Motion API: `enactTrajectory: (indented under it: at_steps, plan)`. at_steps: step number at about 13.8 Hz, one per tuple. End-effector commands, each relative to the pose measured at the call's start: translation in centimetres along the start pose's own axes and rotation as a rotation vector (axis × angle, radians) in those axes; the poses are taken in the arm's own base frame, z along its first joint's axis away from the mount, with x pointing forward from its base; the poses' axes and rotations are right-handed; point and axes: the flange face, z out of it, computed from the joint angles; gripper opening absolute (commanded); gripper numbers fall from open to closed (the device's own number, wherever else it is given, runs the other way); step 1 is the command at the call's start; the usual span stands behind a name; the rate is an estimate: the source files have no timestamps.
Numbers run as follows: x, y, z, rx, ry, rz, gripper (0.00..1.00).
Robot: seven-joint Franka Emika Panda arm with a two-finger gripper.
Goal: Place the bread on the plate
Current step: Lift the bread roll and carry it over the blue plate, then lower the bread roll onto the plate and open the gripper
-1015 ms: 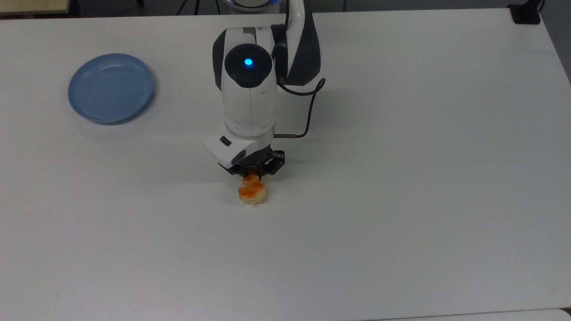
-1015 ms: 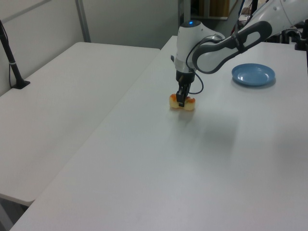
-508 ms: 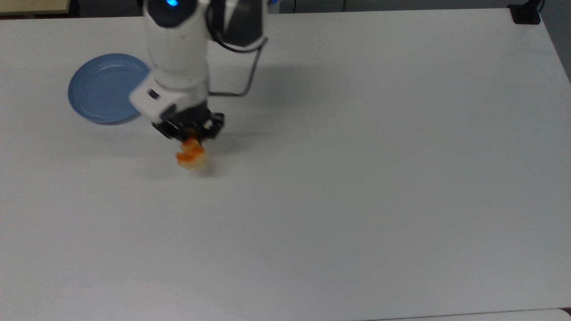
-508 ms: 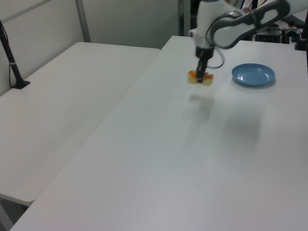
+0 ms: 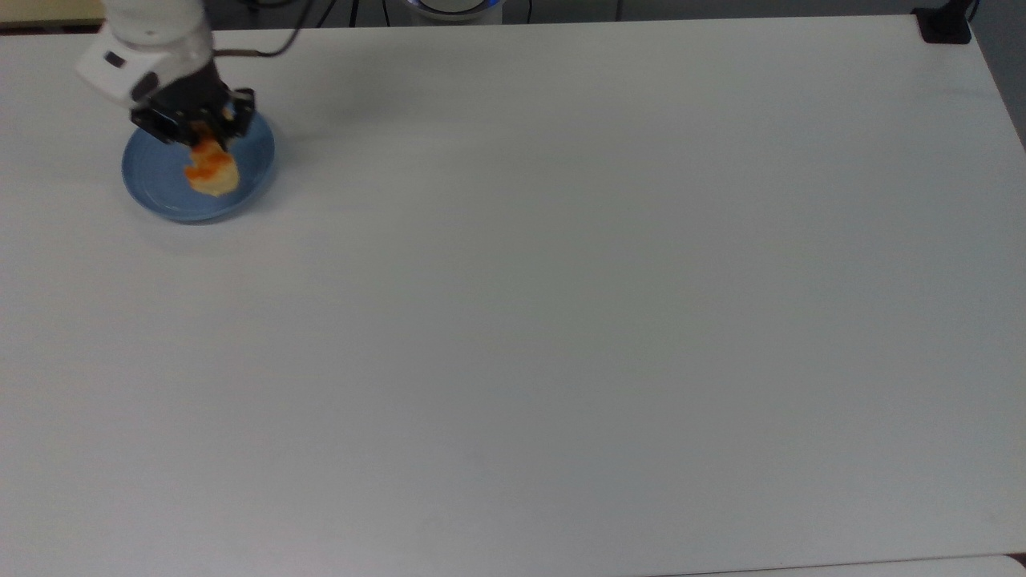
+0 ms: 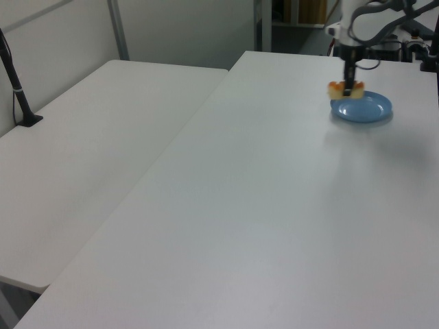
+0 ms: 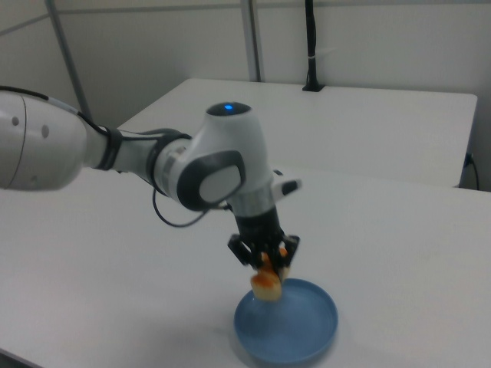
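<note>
Bread (image 5: 211, 170) is clamped in the claw (image 5: 200, 136), held just above the plate (image 5: 160, 192), long axis running near-to-far in the top view.

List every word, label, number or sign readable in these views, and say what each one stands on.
None can be read.
The bread, the plate and the table are plain.
The gripper, shut on the bread above the plate, bears no legible mark.
The arm's wrist shows a small blue light, no lettering.
</note>
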Motion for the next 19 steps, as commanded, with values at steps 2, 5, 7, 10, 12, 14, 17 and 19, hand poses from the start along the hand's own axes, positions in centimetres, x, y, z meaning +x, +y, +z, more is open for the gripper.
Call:
enactTrajectory:
  at_steps: [2, 5, 7, 10, 12, 14, 17, 19]
  plan:
    - [-3.9, 3.1, 1.8, -0.013, 0.0, -0.065, 0.29]
    - [-3.4, 3.2, 3.6, -0.011, 0.004, -0.068, 0.32]
    - [-3.0, 3.1, 5.4, -0.003, -0.002, -0.069, 0.49]
    - [-2.5, 3.5, 6.4, 0.004, -0.009, -0.076, 1.0]
    - [-2.3, 3.9, 5.0, -0.001, -0.003, -0.056, 1.0]
    - [-0.9, 4.1, 1.7, 0.032, -0.037, -0.021, 1.0]
    - [4.4, 0.4, -4.8, 0.064, -0.094, 0.035, 1.0]
    - [7.6, -3.0, -8.3, 0.053, -0.093, 0.082, 1.0]
